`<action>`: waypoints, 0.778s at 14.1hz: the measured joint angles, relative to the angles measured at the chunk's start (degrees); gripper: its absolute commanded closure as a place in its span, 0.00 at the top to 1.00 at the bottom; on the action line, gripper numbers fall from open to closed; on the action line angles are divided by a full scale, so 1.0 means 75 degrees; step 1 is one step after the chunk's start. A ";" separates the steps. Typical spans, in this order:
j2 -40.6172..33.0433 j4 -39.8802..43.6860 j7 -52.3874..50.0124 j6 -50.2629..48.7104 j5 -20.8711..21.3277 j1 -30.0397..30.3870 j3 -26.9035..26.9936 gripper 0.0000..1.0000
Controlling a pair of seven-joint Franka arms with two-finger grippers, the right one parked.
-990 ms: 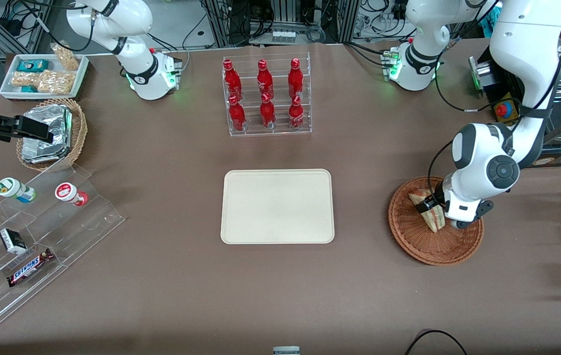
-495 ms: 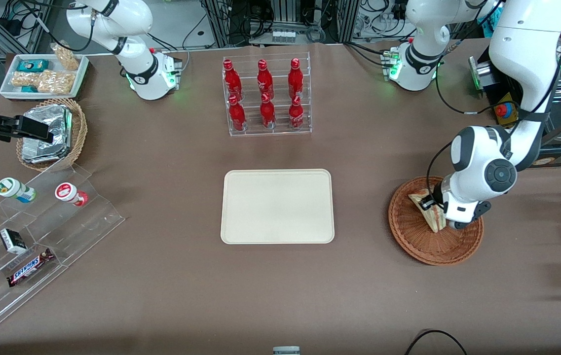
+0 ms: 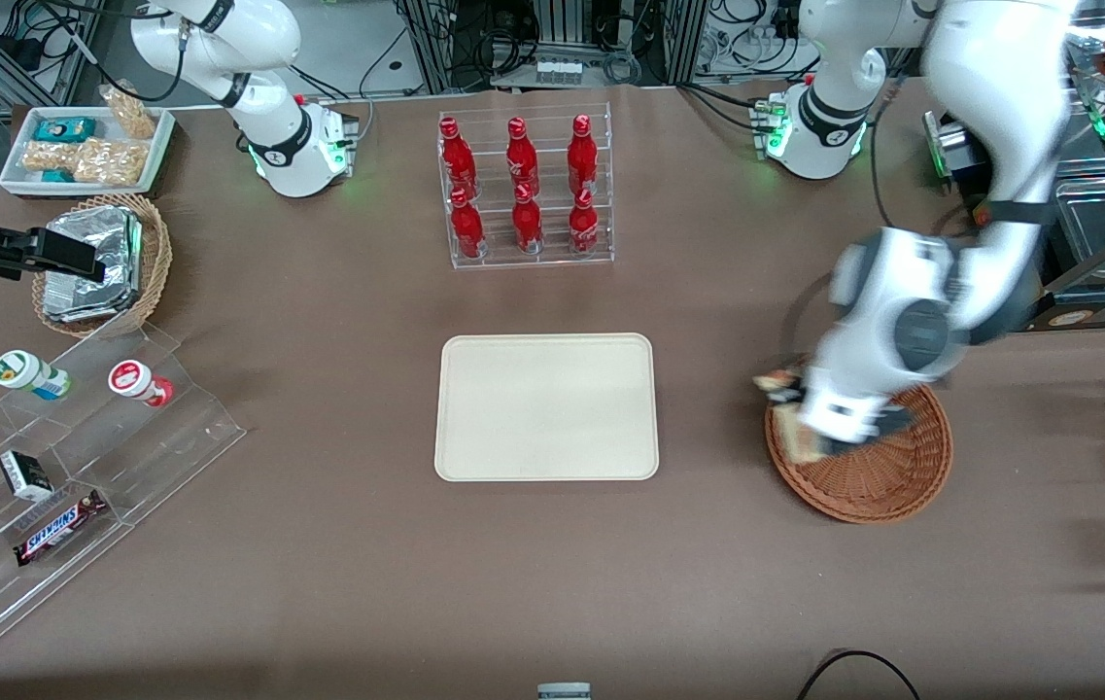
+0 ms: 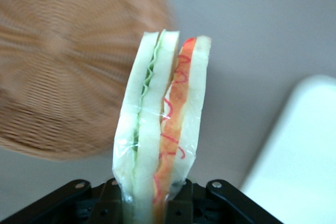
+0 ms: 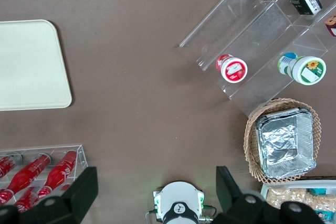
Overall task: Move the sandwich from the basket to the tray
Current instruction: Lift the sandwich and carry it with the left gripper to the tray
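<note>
The left arm's end effector (image 4: 149,203) is clenched on the triangular white-bread sandwich with green and red filling layers (image 4: 160,124), wrapped in clear film. In the left wrist view the black fingers (image 4: 113,200) press the wedge at its wide end, and its bread slices stand on edge, pointing away from the camera. In the front view the end effector (image 3: 790,413) is blurred and hangs over the edge of the wide, shallow reddish-brown round wicker basket (image 3: 887,476) that faces the tray, with the sandwich (image 3: 798,433) showing just under the white wrist. The sandwich is lifted clear of the basket weave; the wrist view shows the basket (image 4: 63,77) beneath and to one side of it, the brown tabletop (image 4: 252,40) past its tip, and a corner of the flat cream-beige rectangular plastic tray (image 4: 299,156) nearby. In the front view that tray (image 3: 546,406) lies flat on the tabletop (image 3: 319,544), well apart from the basket, toward the parked arm's end. A clear acrylic rack of red bottles (image 3: 523,190) stands farther from the front camera than the tray.
</note>
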 measured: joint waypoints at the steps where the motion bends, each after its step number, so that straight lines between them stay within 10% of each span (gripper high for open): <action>1: 0.0275 0.0213 -0.0100 0.0040 0.0000 -0.0615 -0.0006 0.14; 11: 0.2444 0.2336 -0.0913 0.0063 0.0000 -0.2682 0.0003 0.22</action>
